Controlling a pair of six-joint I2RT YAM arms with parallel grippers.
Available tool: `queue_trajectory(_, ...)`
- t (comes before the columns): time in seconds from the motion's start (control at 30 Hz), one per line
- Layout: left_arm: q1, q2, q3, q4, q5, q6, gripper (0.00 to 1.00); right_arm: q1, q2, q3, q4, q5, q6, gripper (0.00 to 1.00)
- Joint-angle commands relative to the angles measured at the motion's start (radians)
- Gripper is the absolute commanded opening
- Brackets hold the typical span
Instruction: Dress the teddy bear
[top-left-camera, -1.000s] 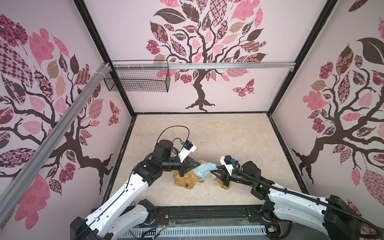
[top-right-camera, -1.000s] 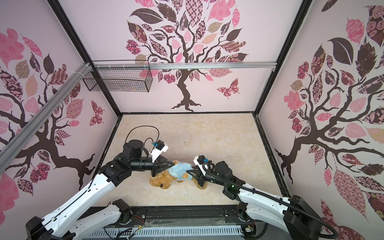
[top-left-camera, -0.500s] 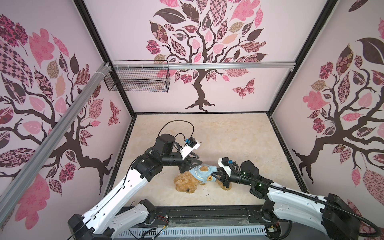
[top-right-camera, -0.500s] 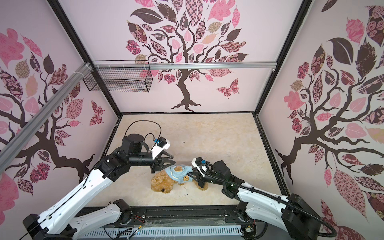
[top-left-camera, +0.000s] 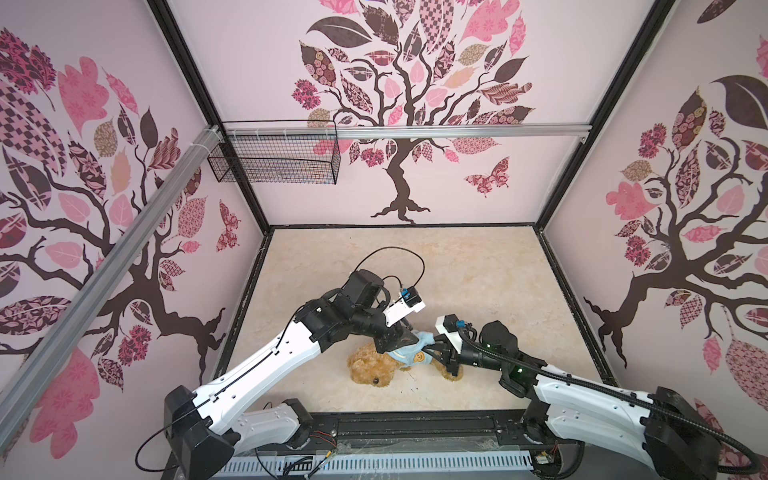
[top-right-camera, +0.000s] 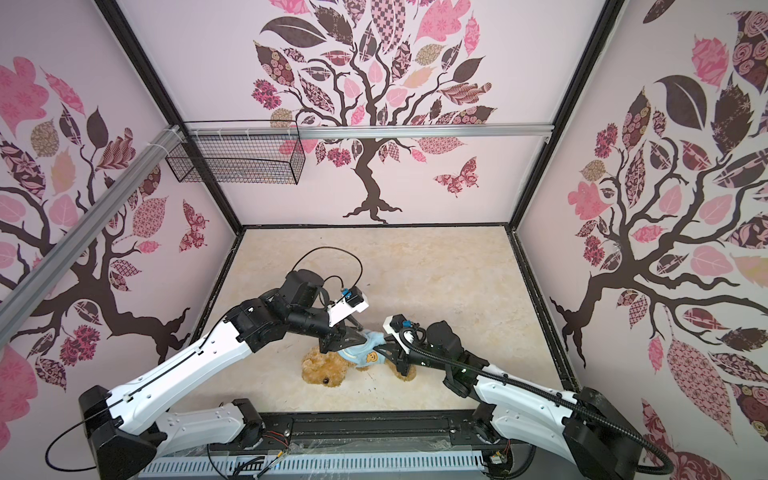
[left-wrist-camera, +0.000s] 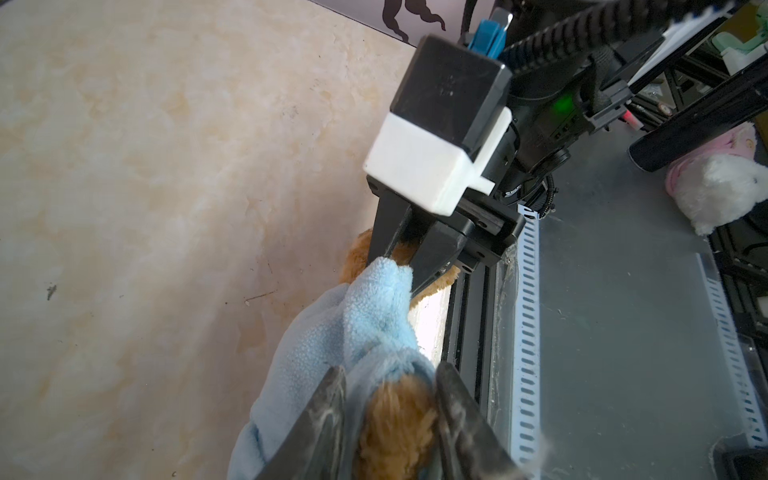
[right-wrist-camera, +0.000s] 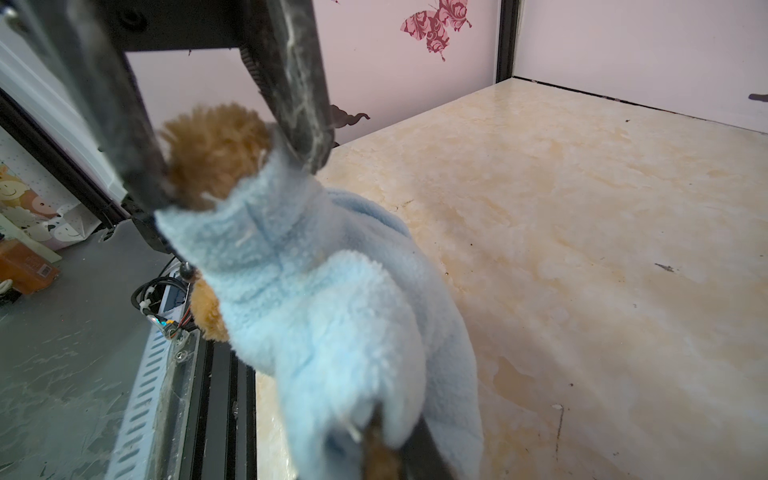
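Left claw (left-wrist-camera: 390, 386) has slid right toward the other arm and gone from clamped to part-open; its fingers (right-wrist-camera: 295, 104) now straddle the paw (right-wrist-camera: 212, 153) poking out of the sleeve cuff (right-wrist-camera: 257, 195), touching it but not squeezing, far as I can tell. Right claw (left-wrist-camera: 395, 270) is narrow, pinching a peak of the blue shirt (left-wrist-camera: 316, 332). The teddy bear (top-left-camera: 372, 370) lies on the table (top-left-camera: 457, 266) near the front edge, between the two arms, head toward the left arm's side, shirt round its torso. Looks like the sleeve is being seated. My take: close left on fur only, clear of the cuff, keep right's pinch taut, then draw the two apart slowly; if both end up holding fleece the sleeve just stretches and the arm stays put.
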Motion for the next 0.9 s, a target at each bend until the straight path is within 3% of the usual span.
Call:
queue_trajectory(0.0,-0.005,-0.006,0.039,-0.015,-0.001,0.017,0.31,0.001,-0.003,0.032,0.037,-0.015,0.000,0.00)
queue_trajectory(0.2,-0.007,-0.018,0.030,-0.010,-0.007,0.018,0.16,0.001,0.005,0.033,0.041,-0.013,0.003,0.00)
queue_trajectory(0.3,-0.006,-0.027,0.026,0.009,-0.008,0.008,0.02,0.001,0.002,0.030,0.042,-0.009,0.002,0.00)
queue_trajectory(0.53,-0.005,-0.070,-0.008,0.095,-0.019,-0.085,0.00,0.002,-0.007,0.022,0.037,0.013,0.009,0.00)
queue_trajectory(0.63,0.021,-0.115,-0.074,0.245,0.006,-0.215,0.00,0.001,-0.010,0.019,0.034,0.028,0.020,0.00)
queue_trajectory(0.77,0.143,-0.209,-0.237,0.580,0.056,-0.521,0.00,0.001,-0.022,0.002,0.032,0.060,0.032,0.00)
queue_trajectory(0.87,0.171,-0.247,-0.311,0.696,0.080,-0.604,0.00,0.002,-0.027,-0.009,0.039,0.064,0.040,0.00)
